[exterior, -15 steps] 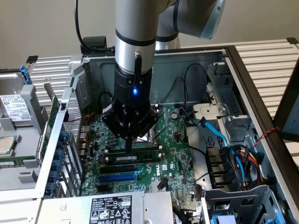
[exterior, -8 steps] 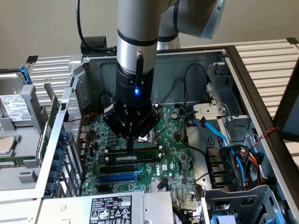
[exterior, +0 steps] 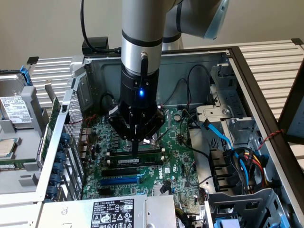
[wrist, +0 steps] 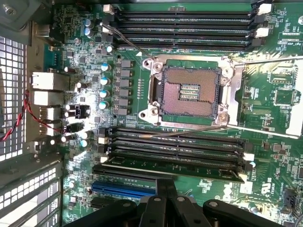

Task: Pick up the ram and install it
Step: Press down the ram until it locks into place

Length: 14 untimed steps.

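Item: the ram [wrist: 170, 166], a long thin green board, is seen lying along the outermost black slot of the lower bank, next to the blue slot [wrist: 124, 187].
Seating: it appears set into that slot; whether it is fully latched cannot be told.
Gripper: the gripper [exterior: 135, 148] is held directly over the ram's middle, the jaws clenched together with nothing grasped between them, the tips at or just above the stick's top edge.
Surroundings: the motherboard [wrist: 265, 198] lies flat inside an opened computer case [exterior: 228, 61]; the bare CPU socket [wrist: 188, 91] sits between the two slot banks.
Handling, as judged: light, stiff and brittle; chips and edge contacts are best left untouched.
Hold, as judged: the long bare edges near mid-length are preferred.
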Each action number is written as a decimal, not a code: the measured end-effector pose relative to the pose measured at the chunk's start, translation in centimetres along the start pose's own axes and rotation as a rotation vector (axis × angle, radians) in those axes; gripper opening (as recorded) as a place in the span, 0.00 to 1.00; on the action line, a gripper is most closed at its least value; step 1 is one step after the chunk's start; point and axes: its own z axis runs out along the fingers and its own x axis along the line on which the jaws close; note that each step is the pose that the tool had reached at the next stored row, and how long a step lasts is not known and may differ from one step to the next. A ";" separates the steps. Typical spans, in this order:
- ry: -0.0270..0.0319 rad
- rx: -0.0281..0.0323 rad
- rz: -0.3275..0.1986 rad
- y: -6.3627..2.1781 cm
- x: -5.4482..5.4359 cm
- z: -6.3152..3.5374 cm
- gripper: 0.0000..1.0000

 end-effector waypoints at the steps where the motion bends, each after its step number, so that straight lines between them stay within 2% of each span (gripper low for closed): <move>1: -0.0019 -0.0003 0.002 0.00 0.0 0.00 0.10; 3: -0.0051 -0.0007 0.006 0.00 0.0 -0.01 0.10; 11: -0.0066 -0.0010 0.008 0.00 0.0 -0.01 0.10; 14: -0.0070 0.0013 0.010 -0.01 0.0 -0.01 0.10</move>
